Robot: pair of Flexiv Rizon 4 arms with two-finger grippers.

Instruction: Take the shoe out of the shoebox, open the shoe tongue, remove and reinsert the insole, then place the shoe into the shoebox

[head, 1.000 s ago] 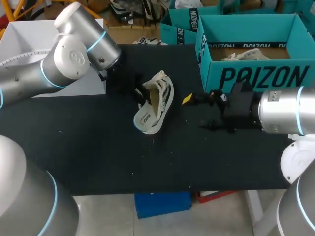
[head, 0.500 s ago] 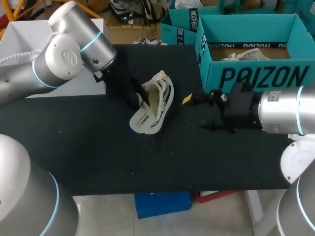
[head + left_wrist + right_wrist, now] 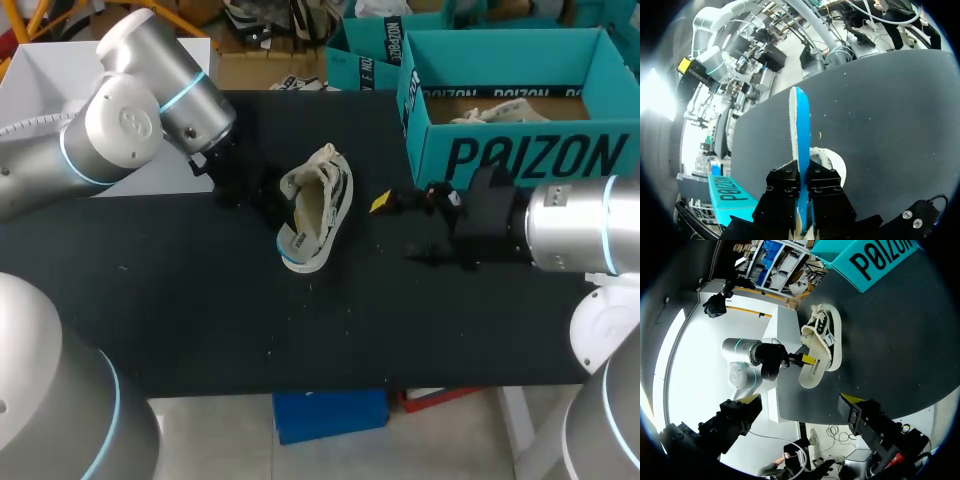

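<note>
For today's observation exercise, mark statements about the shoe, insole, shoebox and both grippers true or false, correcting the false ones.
1. The shoe lies on the black table, outside the teal shoebox. True.
2. The left gripper is shut on the insole. True.
3. The right gripper grips the shoe. False: its fingers are open and it is apart from the shoe.
4. The shoebox is closed with a lid. False: its top is open.
5. One face of the insole is red. False: one face is blue, the other whitish.
</note>
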